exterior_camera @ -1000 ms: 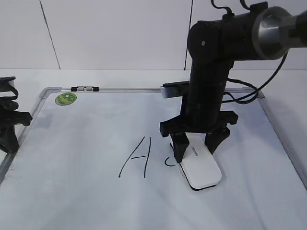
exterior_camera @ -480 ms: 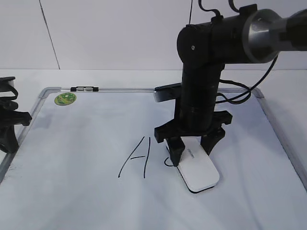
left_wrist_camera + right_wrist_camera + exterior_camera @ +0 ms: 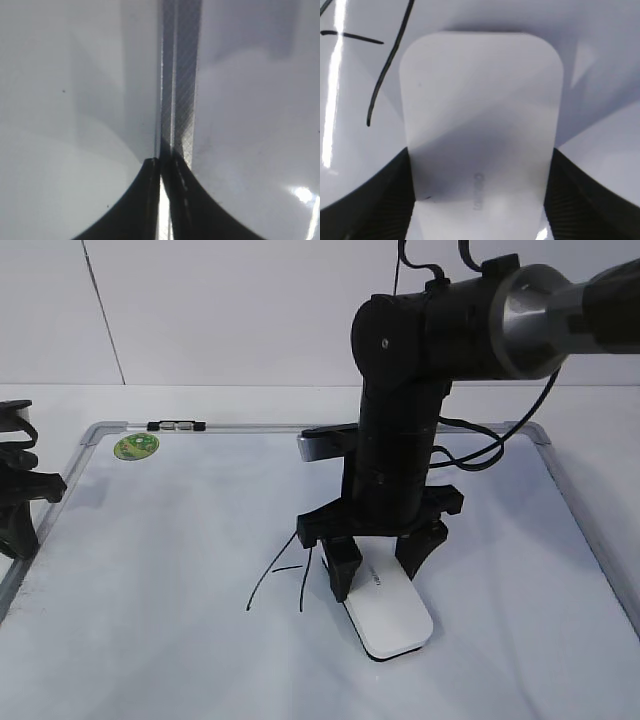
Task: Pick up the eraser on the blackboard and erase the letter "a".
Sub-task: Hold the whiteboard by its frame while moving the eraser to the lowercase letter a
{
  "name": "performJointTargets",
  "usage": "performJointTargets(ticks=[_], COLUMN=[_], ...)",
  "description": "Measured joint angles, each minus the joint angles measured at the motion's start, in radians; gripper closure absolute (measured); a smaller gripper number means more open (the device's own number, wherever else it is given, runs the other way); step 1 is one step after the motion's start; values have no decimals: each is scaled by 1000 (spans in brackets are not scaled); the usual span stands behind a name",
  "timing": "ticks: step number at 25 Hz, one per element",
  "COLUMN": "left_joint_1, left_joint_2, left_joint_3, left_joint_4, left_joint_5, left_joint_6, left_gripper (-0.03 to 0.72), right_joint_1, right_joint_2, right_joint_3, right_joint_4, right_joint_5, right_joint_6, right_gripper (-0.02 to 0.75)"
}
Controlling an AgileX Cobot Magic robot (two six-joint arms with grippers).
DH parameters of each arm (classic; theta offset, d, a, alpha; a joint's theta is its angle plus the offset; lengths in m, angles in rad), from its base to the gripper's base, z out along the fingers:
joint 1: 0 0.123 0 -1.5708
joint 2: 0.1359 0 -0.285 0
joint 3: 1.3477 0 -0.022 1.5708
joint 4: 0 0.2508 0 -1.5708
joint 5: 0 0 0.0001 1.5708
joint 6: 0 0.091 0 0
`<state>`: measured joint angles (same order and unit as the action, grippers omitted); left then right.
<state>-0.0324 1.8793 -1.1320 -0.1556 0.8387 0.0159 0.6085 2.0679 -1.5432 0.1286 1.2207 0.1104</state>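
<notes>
The white eraser (image 3: 388, 616) lies flat on the blackboard (image 3: 170, 530), just right of the capital "A" (image 3: 272, 578). My right gripper (image 3: 380, 568) is shut on the eraser's far end, one finger on each long side. In the right wrist view the eraser (image 3: 480, 110) fills the middle between the fingers (image 3: 480, 195), with strokes of the capital "A" (image 3: 384, 75) to its left. The letter "a" is not visible; its place is covered by the eraser and gripper. My left gripper (image 3: 161, 162) is shut and empty over the board's left frame (image 3: 182, 75).
A round green sticker (image 3: 137, 446) sits in the board's far left corner. A small black-and-silver clip (image 3: 177, 425) lies on the far frame. The left arm (image 3: 18, 500) rests at the board's left edge. The right arm's body hides the board's middle.
My right gripper has slid the eraser left and toward the near edge, over the spot where the curve of the "a" showed. That curve no longer shows. The left arm is still.
</notes>
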Motion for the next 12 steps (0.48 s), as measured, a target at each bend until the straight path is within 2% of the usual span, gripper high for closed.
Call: performJointTargets(ticks=[12], left_joint_1=[0], left_joint_2=[0], left_joint_3=[0], left_joint_4=[-4], left_joint_5=[0], left_joint_6=[0], left_gripper=[659], right_joint_1=[4], right_joint_2=[0], right_joint_3=[0], right_joint_4=[-37], right_joint_5=[0], right_joint_6=[26], right_gripper=[200])
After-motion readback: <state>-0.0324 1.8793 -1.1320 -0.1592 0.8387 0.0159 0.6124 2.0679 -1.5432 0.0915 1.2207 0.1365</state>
